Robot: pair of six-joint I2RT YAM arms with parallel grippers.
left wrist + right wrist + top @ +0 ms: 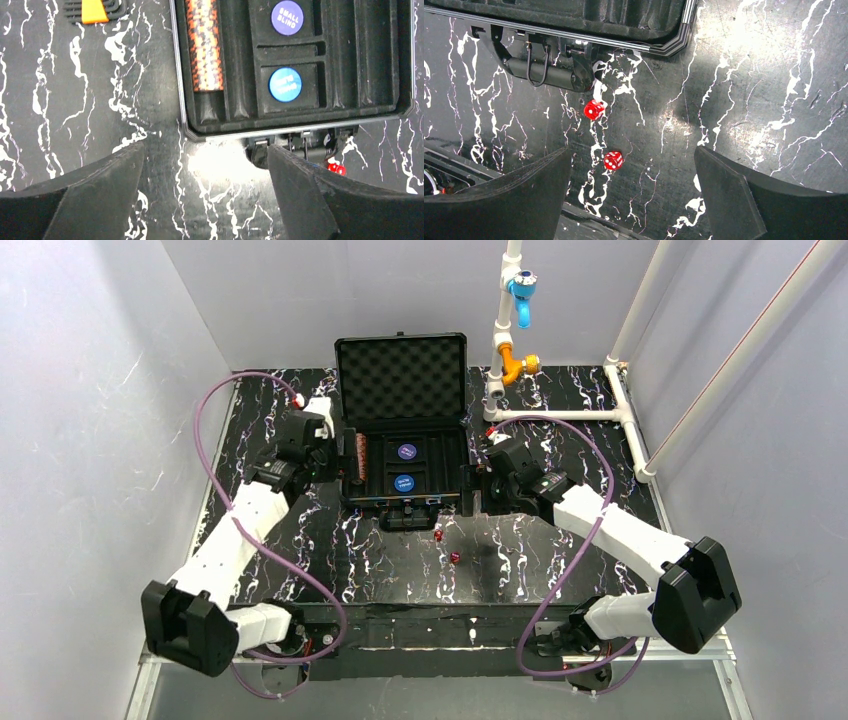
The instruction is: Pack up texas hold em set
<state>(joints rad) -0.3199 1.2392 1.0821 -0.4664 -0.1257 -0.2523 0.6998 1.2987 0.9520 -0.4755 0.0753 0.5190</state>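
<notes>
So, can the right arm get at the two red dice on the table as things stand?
Probably yes. The right gripper hangs open over them; the near die and the far die lie uncovered in front of the briefcase, nothing between.

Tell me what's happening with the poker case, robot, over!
Left gripper open by case front; right gripper open over red dice. Case open: chip stack, blue discs in tray. Dice out on table, nothing covering them.
</notes>
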